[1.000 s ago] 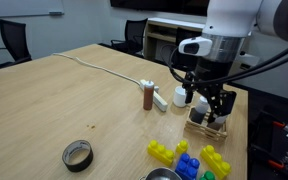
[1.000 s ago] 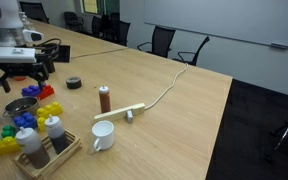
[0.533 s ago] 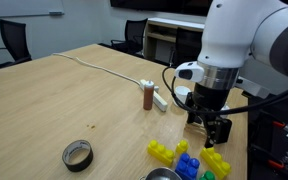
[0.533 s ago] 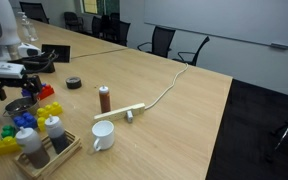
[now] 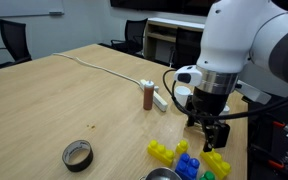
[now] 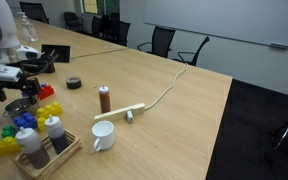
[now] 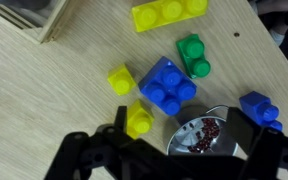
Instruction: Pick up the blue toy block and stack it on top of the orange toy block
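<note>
In the wrist view a bright blue studded brick (image 7: 167, 85) lies on the wooden table, and a smaller blue brick (image 7: 259, 108) lies at the right. My gripper (image 7: 189, 150) is open and empty above them, its fingers either side of a silver bowl (image 7: 206, 137). In both exterior views the gripper (image 5: 216, 130) (image 6: 14, 88) hangs over the pile of bricks, which includes blue bricks (image 5: 189, 165). A small red-orange brick (image 6: 46, 91) shows beside the pile. No orange block shows in the wrist view.
Yellow bricks (image 7: 169, 13) (image 7: 121, 79) (image 7: 139, 120) and a green brick (image 7: 194, 55) lie around the blue one. A wooden tray with bottles (image 6: 39, 145), a white mug (image 6: 102, 135), a brown bottle (image 5: 148, 95), a power strip (image 5: 159, 98) and a tape roll (image 5: 77, 154) stand on the table.
The arm has stayed above the pile of bricks and come lower. In the last half second it has barely moved. The gripper stays open.
</note>
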`<state>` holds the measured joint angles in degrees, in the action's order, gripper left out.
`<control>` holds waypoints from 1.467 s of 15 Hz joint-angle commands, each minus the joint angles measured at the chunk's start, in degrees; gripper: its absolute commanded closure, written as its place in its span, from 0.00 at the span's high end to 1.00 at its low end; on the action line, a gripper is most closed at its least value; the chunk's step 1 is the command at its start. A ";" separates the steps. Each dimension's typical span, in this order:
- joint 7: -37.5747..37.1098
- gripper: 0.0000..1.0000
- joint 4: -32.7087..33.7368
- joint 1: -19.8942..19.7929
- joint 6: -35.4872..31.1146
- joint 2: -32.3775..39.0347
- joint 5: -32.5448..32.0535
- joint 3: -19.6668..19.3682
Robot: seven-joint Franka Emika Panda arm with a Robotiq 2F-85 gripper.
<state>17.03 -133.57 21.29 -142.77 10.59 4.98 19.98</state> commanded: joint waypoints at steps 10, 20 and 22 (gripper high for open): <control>-23.94 1.00 -0.12 2.00 -2.04 4.74 -3.15 0.15; -34.16 1.00 0.40 4.58 -5.87 7.29 -6.67 -2.20; -40.02 1.00 0.18 6.51 -8.70 8.19 -9.91 -3.97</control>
<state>-16.48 -133.65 24.81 -148.19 17.59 -1.56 18.79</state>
